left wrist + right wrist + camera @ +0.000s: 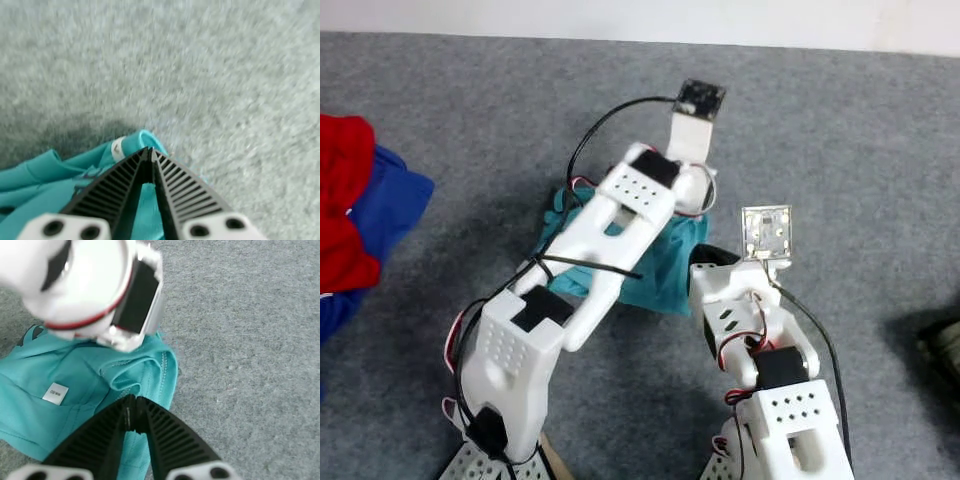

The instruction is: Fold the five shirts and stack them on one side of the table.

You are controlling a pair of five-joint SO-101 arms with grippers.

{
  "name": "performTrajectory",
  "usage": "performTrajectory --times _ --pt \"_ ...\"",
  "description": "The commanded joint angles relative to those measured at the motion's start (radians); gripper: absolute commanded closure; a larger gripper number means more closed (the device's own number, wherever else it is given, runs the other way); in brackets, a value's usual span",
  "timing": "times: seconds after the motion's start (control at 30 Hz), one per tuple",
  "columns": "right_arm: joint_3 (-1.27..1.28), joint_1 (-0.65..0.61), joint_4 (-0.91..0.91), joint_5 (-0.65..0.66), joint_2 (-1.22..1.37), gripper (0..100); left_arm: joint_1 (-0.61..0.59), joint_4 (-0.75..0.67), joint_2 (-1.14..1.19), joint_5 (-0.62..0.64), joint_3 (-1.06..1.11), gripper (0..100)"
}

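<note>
Tools both pinch the teal shirt's (75, 375) bunched folds at their tips: left tool (148, 152), right tool (134, 402).

Setting: robotics lab bench. Evidence: my worktop (880, 120) is covered in plain grey carpet-like felt, backed by a bare white wall (620, 15); my two white plastic arms (600, 260) run exposed black and red wiring (595, 130) and carry bare camera boards (766, 231) at the wrists.

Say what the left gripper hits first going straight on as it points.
The left gripper seems shut on the teal shirt edge, so that comes first; past it, likely the grey table surface.
</note>
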Motion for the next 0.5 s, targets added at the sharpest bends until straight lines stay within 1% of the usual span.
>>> performTrajectory --times 0.0,0.1,0.17,0.37,0.47 --pt "-0.007 -0.010 -0.021 0.011 0.002 98.2 0.044 0.018 0.030 0.011 -0.102 99" --pt "-0.007 -0.010 -0.022 0.011 0.002 98.2 0.048 0.034 0.050 0.011 -0.124 99" --pt "-0.007 -0.008 -0.022 0.011 0.002 98.2 0.045 0.095 0.033 0.011 -0.154 99" --pt "-0.007 -0.007 -0.022 0.011 0.002 98.2 -0.028 0.480 -0.139 0.011 -0.257 99" --pt "-0.007 -0.012 -0.022 0.012 0.004 98.2 -0.074 0.609 -0.213 0.011 -0.232 99"
